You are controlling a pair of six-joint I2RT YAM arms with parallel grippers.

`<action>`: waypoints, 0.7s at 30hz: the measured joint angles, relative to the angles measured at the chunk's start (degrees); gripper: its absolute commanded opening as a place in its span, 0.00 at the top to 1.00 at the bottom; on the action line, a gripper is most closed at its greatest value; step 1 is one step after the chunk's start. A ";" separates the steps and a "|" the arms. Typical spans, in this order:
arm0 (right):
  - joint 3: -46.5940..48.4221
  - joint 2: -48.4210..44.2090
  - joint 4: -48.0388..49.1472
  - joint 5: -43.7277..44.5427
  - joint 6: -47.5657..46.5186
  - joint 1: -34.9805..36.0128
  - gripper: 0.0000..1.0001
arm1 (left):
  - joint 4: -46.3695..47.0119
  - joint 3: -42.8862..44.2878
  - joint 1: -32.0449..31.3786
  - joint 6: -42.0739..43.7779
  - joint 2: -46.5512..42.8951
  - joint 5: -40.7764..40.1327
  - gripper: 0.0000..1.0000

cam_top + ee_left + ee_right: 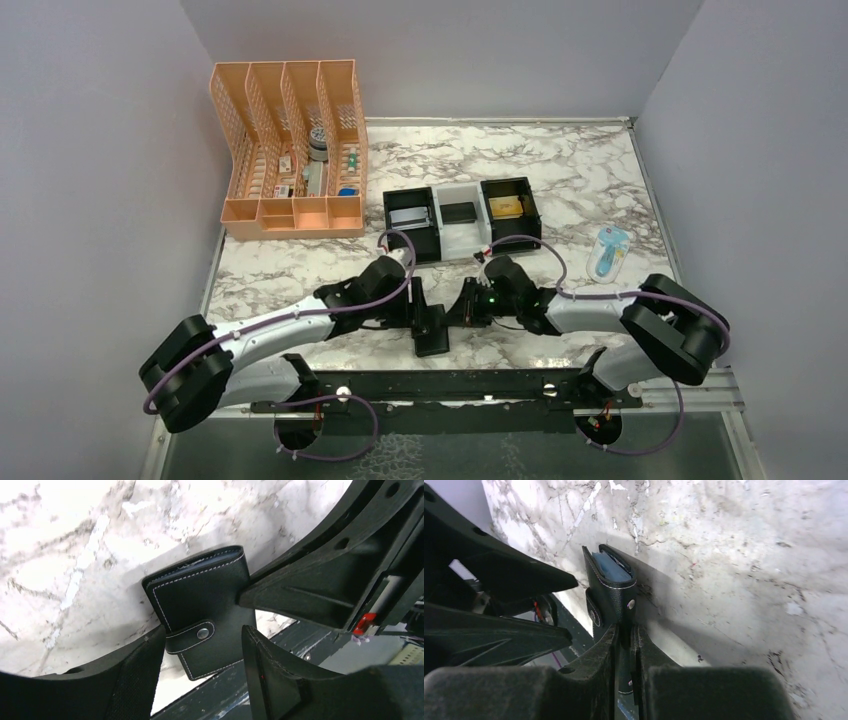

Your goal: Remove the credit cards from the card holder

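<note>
The card holder (432, 341), a black bifold wallet with white stitching and a snap tab, sits near the table's front edge between both grippers. My right gripper (625, 630) is shut on one edge of the card holder (613, 597) and holds it up on its side. Blue-grey lining shows in its slightly parted top. My left gripper (202, 645) is open, its fingers (142, 680) on either side of the card holder's (200, 600) tab end without pressing it. The snap tab is fastened. The credit cards are hidden inside.
A peach desk organiser (290, 150) stands at the back left. A row of black and white square trays (460, 215) sits mid-table. A small blue-and-white packet (608, 250) lies at the right. The dark mounting rail (450, 385) runs along the front edge just in front of the wallet.
</note>
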 measured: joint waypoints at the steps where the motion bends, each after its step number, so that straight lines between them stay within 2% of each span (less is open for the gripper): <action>1: 0.02 -0.83 -1.18 1.01 -0.22 0.00 0.89 | -0.28 0.98 -0.15 0.31 0.50 -0.48 0.40; 9: 1.33 -7.50 -11.43 10.08 -2.47 0.00 0.89 | -4.35 11.10 -4.72 3.85 9.60 -6.12 0.50; 13: 1.42 -8.81 -13.44 12.09 -3.10 0.00 0.89 | -6.58 14.21 -7.23 4.33 14.21 -8.74 0.51; 21: 1.42 -10.23 -15.21 13.97 -3.74 0.00 0.89 | -9.55 16.65 -8.87 5.14 18.01 -12.26 0.48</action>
